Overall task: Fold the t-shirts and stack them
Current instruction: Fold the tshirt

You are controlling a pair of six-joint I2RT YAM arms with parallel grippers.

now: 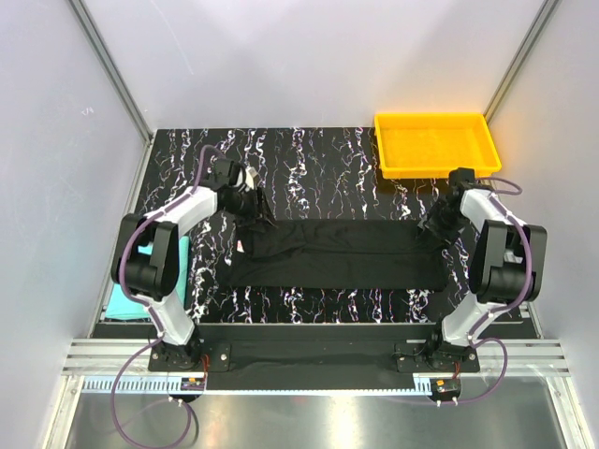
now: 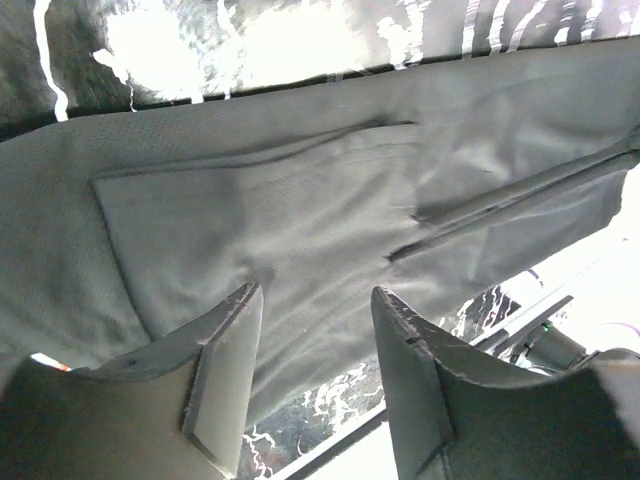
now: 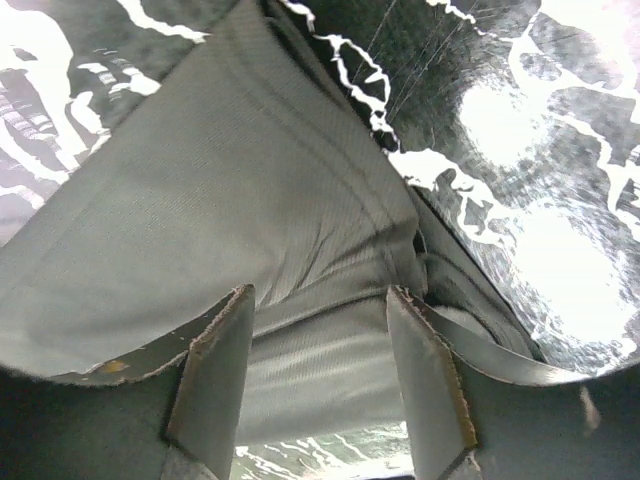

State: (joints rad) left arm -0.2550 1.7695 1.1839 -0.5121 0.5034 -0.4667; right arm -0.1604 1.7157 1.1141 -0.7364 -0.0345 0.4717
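Now both the left fingers (image 2: 222, 380) and right fingers (image 3: 212, 372) stand parted over the black t-shirt (image 1: 337, 253), gripping nothing.

Overhead view: bright, even, sharp; black shirt (image 1: 337, 253) shows little fold detail. Wrist views: shirt washed grey; bench (image 3: 560, 250) beyond the shirt blown white; left hand (image 2: 318, 300), right hand (image 3: 320, 295) slightly soft.

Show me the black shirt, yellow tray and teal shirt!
Plain black cloth t-shirt (image 1: 337, 253), top view, its middle.
Yellow plastic tray (image 1: 436, 145), top view, bare floor.
Teal cloth t-shirt (image 1: 119, 303), top view, visible corner.
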